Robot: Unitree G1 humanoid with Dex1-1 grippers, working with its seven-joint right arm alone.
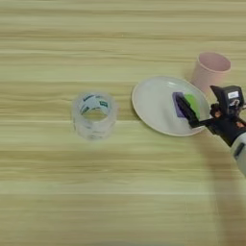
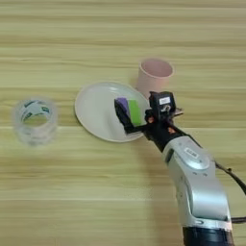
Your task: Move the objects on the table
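Silver forearm (image 2: pixel 199 192) of the right arm, entering from the lower right of the frame and reaching up-left over the wooden table (image 2: pixel 72 192). Right gripper (image 2: pixel 129 115) over the right part of a white plate (image 2: pixel 93 113) at centre frame; one black finger (image 2: pixel 124 115) crosses the blocks, and the fingers are wide apart and grasp nothing. Purple block (image 2: pixel 122 103) and light green block (image 2: pixel 134 111) side by side on the plate, touching. Pink cup (image 2: pixel 153 74) upright just beyond the plate's upper right rim. Clear tape roll (image 2: pixel 34 120) at left, well apart.
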